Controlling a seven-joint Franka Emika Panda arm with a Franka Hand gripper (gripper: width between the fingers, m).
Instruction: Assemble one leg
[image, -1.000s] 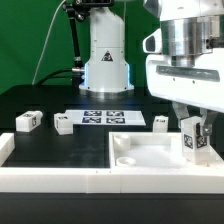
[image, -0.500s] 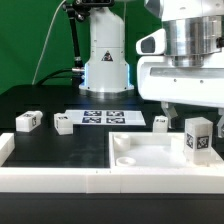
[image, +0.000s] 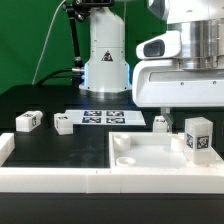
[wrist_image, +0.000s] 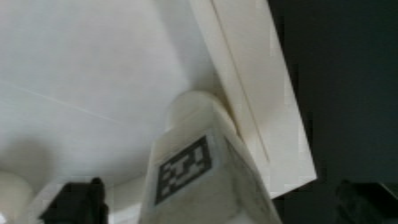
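The leg (image: 199, 137), upright at the exterior view's right, is judged light and rigid; flat sides are best pinched; the gripper (wrist_image: 222, 199) is spread wide, empty.

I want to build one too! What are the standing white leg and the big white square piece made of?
The leg looks like matte white plastic: smooth, even faces, no shine. The big square piece seems the same: dull white, with neatly moulded round sockets. Not certain.

white arm (image: 105, 50), silver wrist band (image: 196, 40)
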